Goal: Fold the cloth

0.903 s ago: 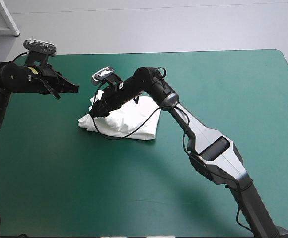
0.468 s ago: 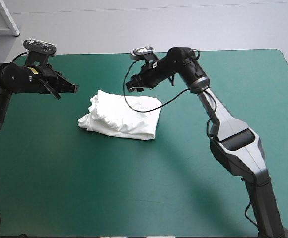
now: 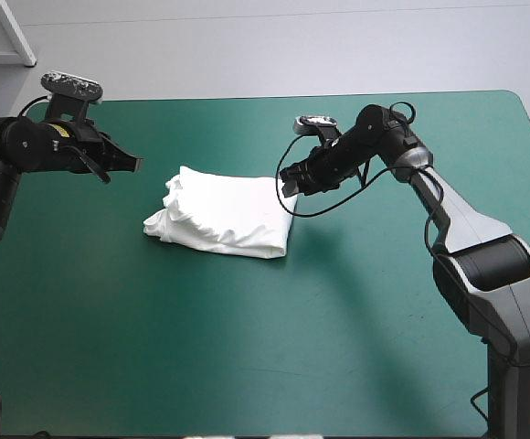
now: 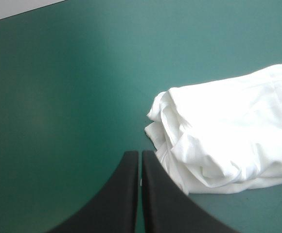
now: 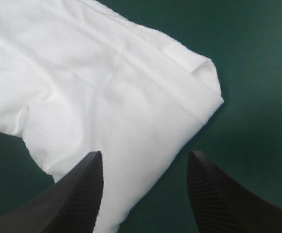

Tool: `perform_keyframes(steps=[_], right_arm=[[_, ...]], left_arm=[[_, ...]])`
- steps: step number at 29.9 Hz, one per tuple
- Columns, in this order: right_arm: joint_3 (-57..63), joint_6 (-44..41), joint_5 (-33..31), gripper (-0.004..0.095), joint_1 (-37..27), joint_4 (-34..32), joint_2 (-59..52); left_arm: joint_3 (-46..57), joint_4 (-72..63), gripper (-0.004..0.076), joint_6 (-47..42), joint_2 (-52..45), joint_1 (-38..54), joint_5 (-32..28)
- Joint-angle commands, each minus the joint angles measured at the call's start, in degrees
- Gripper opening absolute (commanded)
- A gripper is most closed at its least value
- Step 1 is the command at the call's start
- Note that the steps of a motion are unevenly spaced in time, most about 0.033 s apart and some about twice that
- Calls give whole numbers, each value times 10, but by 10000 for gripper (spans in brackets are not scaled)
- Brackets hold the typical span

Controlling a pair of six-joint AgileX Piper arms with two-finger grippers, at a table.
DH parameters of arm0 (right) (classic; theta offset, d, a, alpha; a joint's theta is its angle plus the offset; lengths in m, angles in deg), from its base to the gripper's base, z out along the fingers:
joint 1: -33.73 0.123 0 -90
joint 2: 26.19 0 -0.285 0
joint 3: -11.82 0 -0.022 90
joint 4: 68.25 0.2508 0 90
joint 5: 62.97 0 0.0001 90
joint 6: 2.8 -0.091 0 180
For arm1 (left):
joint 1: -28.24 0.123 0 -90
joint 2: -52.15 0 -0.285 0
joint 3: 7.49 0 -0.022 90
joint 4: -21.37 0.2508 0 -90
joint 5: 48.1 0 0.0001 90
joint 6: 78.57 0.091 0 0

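Since just before, the right gripper (image 3: 291,179) has swung down from the table's far side to the right edge of the T-shirt (image 3: 224,215), its fingers apart, probably lined up to take the hemmed corner ahead of them. The T-shirt lies in a folded bundle left of centre on the teal-green cover (image 3: 247,347). The left gripper (image 3: 130,165) hangs off the bundle's left end with its fingers together, seemingly parked clear.
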Motion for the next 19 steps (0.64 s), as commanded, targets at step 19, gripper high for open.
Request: perform_keyframes(steps=[19], right_arm=[[72,64,52,281,-2,139,-1]], left_arm=[[-13,-6,21,-2,-21,-1,-8]])
